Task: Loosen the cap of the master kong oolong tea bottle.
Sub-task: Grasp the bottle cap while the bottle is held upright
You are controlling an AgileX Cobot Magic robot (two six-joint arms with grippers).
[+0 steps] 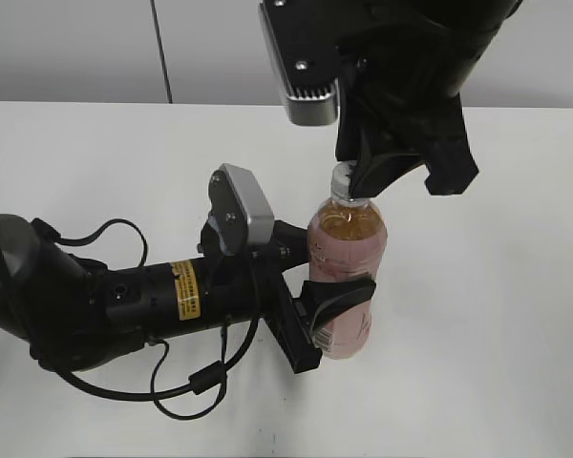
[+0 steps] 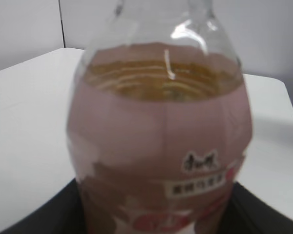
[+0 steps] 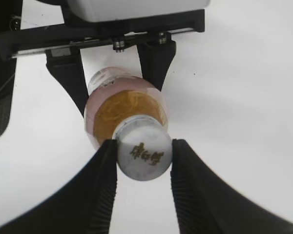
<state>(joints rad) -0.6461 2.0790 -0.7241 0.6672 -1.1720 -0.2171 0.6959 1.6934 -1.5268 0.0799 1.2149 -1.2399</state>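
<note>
The tall clear plastic bottle of amber tea with a pale pink label (image 1: 347,277) stands upright on the white bench (image 1: 497,315). The left gripper (image 1: 339,307) is clamped around its lower labelled body. From above, the right gripper (image 3: 143,155) has its black fingers (image 3: 103,180) pressed against both sides of the small round light-grey screw cap (image 3: 145,154), which sits on the bottle's neck.
</note>
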